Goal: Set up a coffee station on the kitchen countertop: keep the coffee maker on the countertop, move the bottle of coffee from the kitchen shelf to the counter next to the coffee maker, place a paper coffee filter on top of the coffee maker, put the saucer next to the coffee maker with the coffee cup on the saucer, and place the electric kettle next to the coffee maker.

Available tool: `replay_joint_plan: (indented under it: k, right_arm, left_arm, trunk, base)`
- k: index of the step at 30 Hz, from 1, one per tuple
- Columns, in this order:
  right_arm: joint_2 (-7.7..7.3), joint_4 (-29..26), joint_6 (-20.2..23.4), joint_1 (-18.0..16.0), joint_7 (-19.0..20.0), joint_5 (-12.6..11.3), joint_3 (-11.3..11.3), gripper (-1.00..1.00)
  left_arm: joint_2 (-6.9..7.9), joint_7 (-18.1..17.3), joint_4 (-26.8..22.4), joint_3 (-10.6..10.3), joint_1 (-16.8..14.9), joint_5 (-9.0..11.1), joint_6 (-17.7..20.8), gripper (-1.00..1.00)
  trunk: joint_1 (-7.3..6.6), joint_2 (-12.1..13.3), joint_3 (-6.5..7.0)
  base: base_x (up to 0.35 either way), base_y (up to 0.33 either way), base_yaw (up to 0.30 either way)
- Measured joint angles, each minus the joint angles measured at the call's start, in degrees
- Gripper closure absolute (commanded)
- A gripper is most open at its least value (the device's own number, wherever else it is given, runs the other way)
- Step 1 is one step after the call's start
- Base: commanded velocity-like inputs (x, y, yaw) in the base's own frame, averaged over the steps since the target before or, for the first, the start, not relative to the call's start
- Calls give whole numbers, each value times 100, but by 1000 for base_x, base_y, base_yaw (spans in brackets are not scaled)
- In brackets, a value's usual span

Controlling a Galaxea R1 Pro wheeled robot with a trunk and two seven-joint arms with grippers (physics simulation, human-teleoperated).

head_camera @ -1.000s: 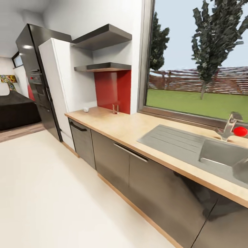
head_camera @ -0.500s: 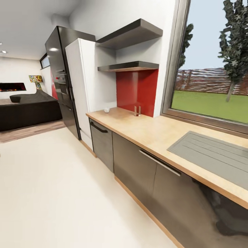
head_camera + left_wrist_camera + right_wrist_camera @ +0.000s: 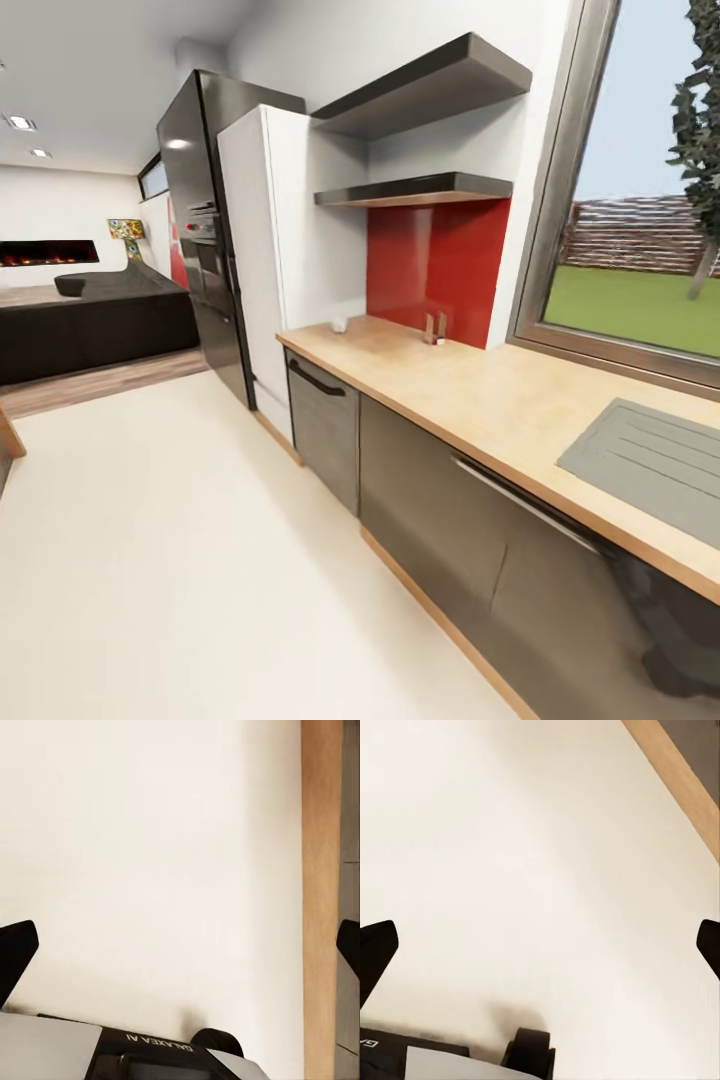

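Note:
The light-wood countertop [image 3: 480, 390] runs over grey cabinet fronts [image 3: 430, 500] along the right of the head view. A small white object [image 3: 340, 325] sits near its far end, too small to identify. Two dark wall shelves [image 3: 420, 188] hang above the counter's far end, and from this low angle I see nothing on them. The coffee maker, bottle of coffee, filter, saucer and kettle are out of view. My left gripper [image 3: 180, 952] hangs open over the pale floor, beside the cabinet's wooden plinth. My right gripper [image 3: 540, 949] is open over the floor too, empty.
A white fridge [image 3: 270, 250] and a black oven tower [image 3: 205, 220] stand past the counter's end. A grey sink drainer [image 3: 650, 460] is set into the counter at right. A small upright holder [image 3: 435, 328] stands by the red backsplash. A dark sofa [image 3: 90, 320] lies far left across open floor.
The camera has swung left along the counter: the sink basin, tap and red ball have left the picture, and the living room has come in. Nothing on the counter moved.

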Motion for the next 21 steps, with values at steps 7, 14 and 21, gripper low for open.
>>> replay_joint_plan:
  k: [7, 14, 21]
  right_arm:
    - [4, -1, 0, 0, -6, 0, 2, -100]
    - [9, 4, 0, 0, -6, 2, 5, -100]
    - [4, 1, 6, 0, 0, 2, 3, -100]
  left_arm:
    - [0, 0, 0, -3, 0, 0, 0, -100]
    - [0, 0, -1, -6, 0, -1, 0, -100]
    - [0, 0, 0, -6, 0, -1, 0, -100]
  trunk:
    - [0, 0, 0]
    - [0, 0, 0]
    - [0, 0, 0]
  base:
    - [266, 228, 237]
    - [279, 224, 271]
    - [292, 202, 215]
